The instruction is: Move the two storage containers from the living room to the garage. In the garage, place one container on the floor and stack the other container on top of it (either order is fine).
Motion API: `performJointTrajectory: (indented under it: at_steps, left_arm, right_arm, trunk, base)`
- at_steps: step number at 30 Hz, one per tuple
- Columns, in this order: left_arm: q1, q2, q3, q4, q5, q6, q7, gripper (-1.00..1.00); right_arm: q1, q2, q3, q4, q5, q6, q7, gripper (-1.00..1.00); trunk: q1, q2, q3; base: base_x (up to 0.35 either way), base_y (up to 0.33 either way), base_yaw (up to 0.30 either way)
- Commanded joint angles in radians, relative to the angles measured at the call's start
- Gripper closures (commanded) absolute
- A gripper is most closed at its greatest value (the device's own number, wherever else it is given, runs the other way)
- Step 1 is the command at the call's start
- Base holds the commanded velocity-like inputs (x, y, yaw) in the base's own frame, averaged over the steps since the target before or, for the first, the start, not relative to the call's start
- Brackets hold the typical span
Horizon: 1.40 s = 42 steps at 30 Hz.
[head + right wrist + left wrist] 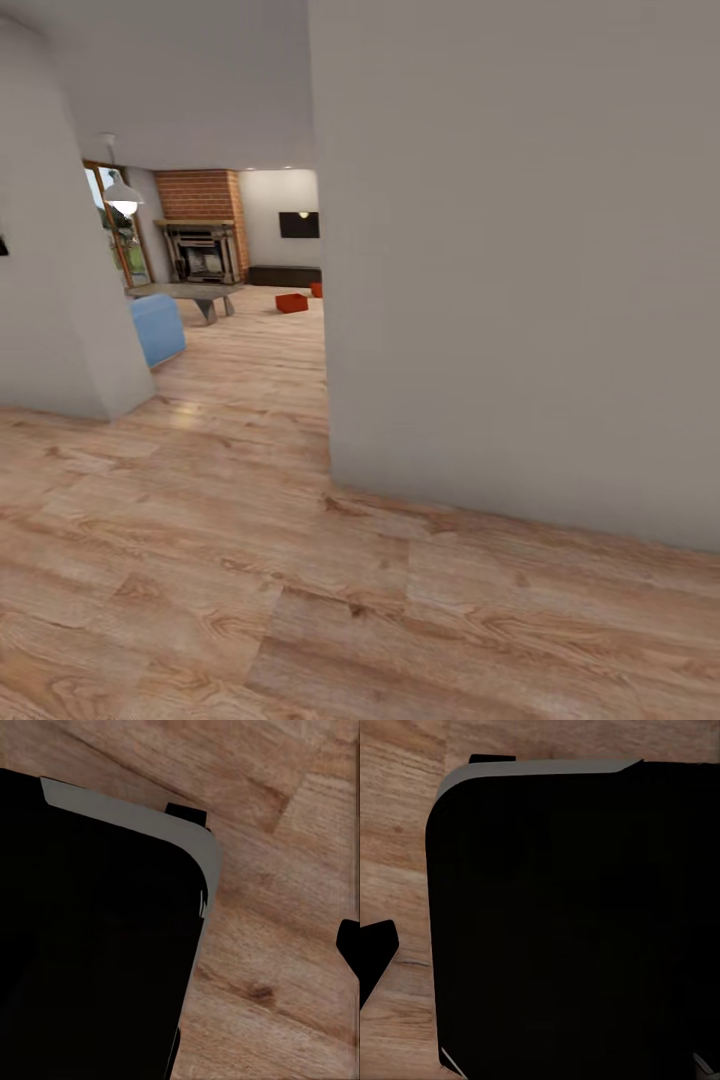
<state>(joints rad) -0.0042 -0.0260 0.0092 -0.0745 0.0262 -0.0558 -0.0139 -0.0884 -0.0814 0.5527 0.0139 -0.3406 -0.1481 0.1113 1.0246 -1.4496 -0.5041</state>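
Note:
Far down the hallway, the living room opens up with its brick fireplace (203, 232) and black wall TV (299, 225). Two orange-red storage containers rest on the light wood floor there. One container (291, 302) sits in the open. The other container (316, 289) lies a little farther back, partly cut off by the wall corner. Both are small at this distance. In the left wrist view, a black rounded part of my own body (570, 922) sits over the plank floor. The right wrist view shows the same kind of black body part (90, 945).
A large grey wall (520, 260) stands close on the right, its corner edging the passage. Another wall (50, 260) bounds the left. Ahead are a blue seat (157, 328), a low grey table (195, 295), a long dark cabinet (285, 275) and a hanging lamp (123, 198).

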Motion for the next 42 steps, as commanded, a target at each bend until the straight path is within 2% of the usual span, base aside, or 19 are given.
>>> performJointTrajectory:
  at_steps: [1, 18, 42]
  left_arm:
    - [0.0, 0.0, 0.001, 0.001, 0.003, -0.003, -0.001, -1.0]
    - [0.0, 0.0, 0.002, -0.001, 0.003, -0.004, 0.0, -1.0]
    - [0.0, 0.0, 0.0, -0.001, 0.006, -0.001, 0.0, -1.0]
  right_arm:
    - [-0.001, -0.001, 0.007, 0.001, -0.011, -0.005, 0.005, -1.0]
    - [-0.001, -0.001, 0.009, 0.002, -0.004, -0.005, 0.005, -1.0]
    - [-0.001, -0.001, 0.012, 0.001, 0.0, -0.005, 0.005, -1.0]
  trunk:
    - [0.0, 0.0, -0.001]
    - [0.0, 0.0, -0.001]
    - [0.0, 0.0, -0.001]
  base:
    - [0.169, 0.0, 0.241]
    - [0.045, 0.0, 0.294]
    - [0.313, 0.0, 0.3]
